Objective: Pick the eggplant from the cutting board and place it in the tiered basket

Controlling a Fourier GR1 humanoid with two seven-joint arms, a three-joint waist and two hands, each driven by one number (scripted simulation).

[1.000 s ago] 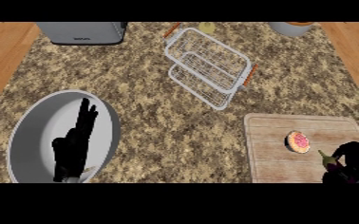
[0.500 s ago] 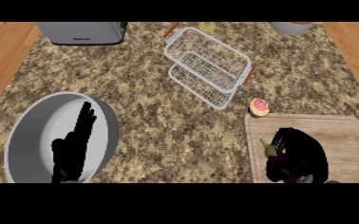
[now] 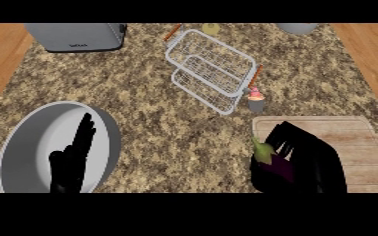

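Note:
The dark purple eggplant (image 3: 272, 166) with a green stem is held in my right hand over the left edge of the wooden cutting board (image 3: 339, 132), at the lower right. My right hand (image 3: 306, 157) covers it from the right, with fingers and thumb curled round it. The white wire tiered basket (image 3: 210, 70) lies on the counter farther back, near the middle. My left hand (image 3: 72, 155) rests open, fingers up, over the grey bowl at the lower left.
A cupcake (image 3: 255, 99) stands on the counter between the basket and the board. The large grey bowl (image 3: 29, 130) fills the lower left. A toaster (image 3: 74, 36) is at the back left and a grey pot (image 3: 299, 28) at the back right.
My right hand came in from the lower right edge across the board and brought the eggplant along. The cupcake moved off the board toward the basket. The left hand stayed still.

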